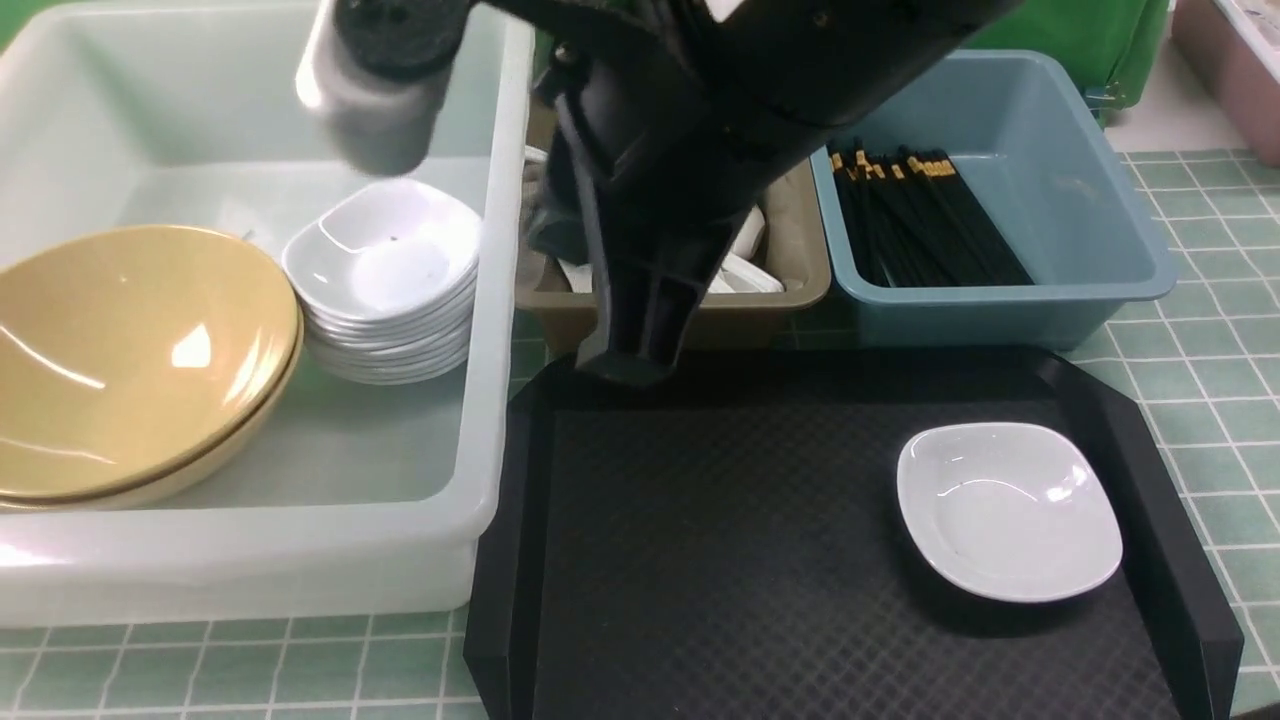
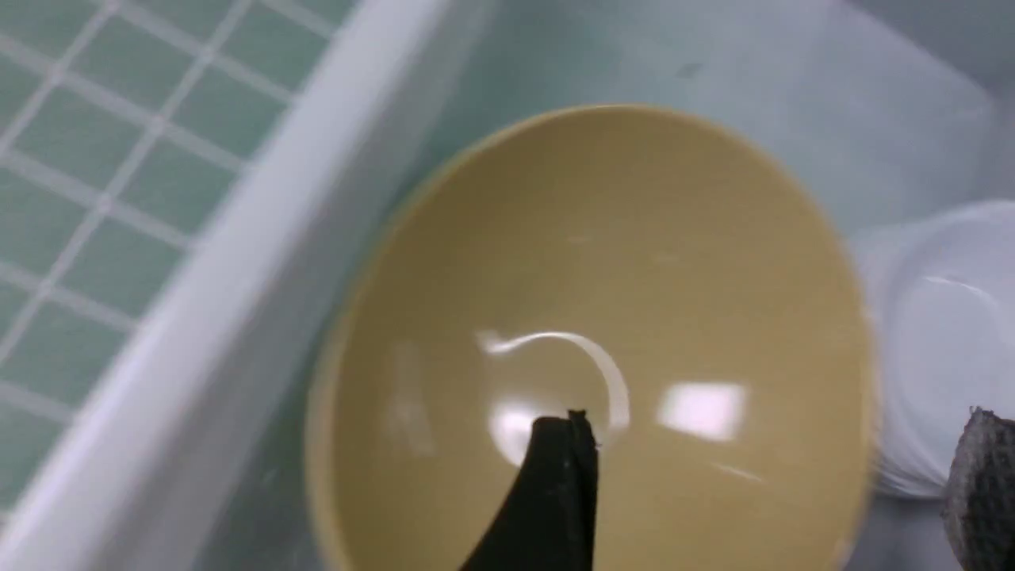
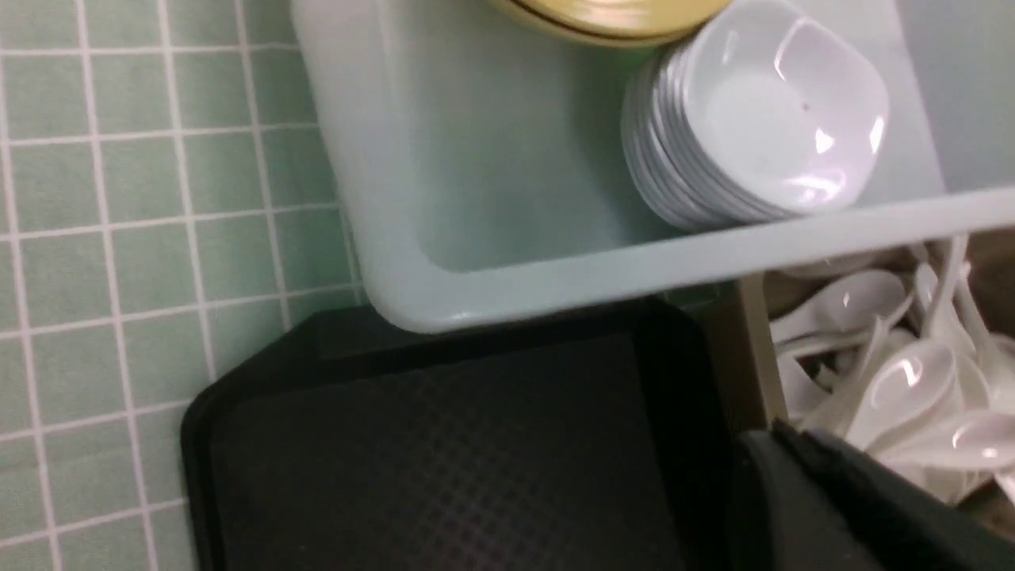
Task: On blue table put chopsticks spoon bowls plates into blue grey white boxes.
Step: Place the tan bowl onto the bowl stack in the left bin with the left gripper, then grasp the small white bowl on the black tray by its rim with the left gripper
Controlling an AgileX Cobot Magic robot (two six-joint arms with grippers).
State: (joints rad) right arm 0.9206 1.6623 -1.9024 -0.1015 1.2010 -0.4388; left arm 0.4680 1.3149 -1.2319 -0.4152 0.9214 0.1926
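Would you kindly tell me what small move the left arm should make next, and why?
Probably lift the left gripper clear of the white box: its jaws stand open above the tan bowl, which rests inside, and one plate waits on the tray.

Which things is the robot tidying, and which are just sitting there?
Job: bowls, plate stack, loose plate, spoons, chopsticks, white box, grey box, blue box.
Just there: black tray, pink bin, green thing at the back.
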